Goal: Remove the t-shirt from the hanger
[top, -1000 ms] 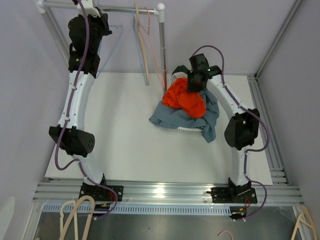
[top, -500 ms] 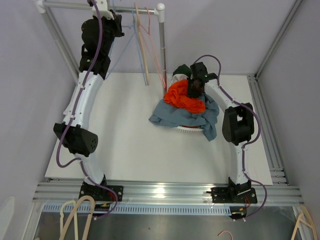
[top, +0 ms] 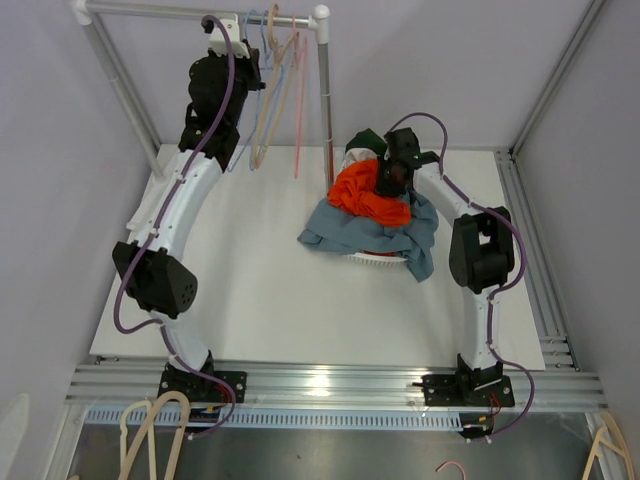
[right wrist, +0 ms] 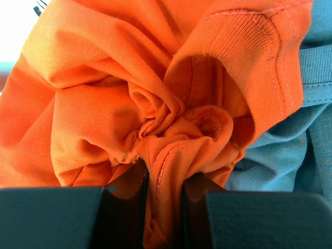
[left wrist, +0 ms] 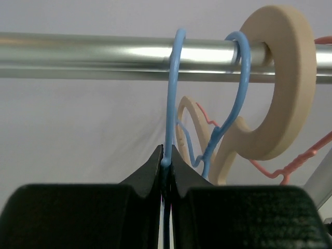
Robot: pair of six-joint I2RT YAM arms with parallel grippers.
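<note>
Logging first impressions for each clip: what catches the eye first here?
The bright orange t-shirt stands out, bunched atop the clothes pile on the right, with the right end effector pinching a fold of it. Up at the rail, the left end effector is shut on a blue hanger, beside a tan hanger.

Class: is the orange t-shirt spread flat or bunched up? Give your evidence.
Bunched: the orange t-shirt is crumpled into folds, a wad pinched in the right gripper.

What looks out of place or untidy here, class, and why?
The grey-blue shirt spills over the rim of the white basket onto the table. Loose wooden hangers lie below the near rail, off the rack.
</note>
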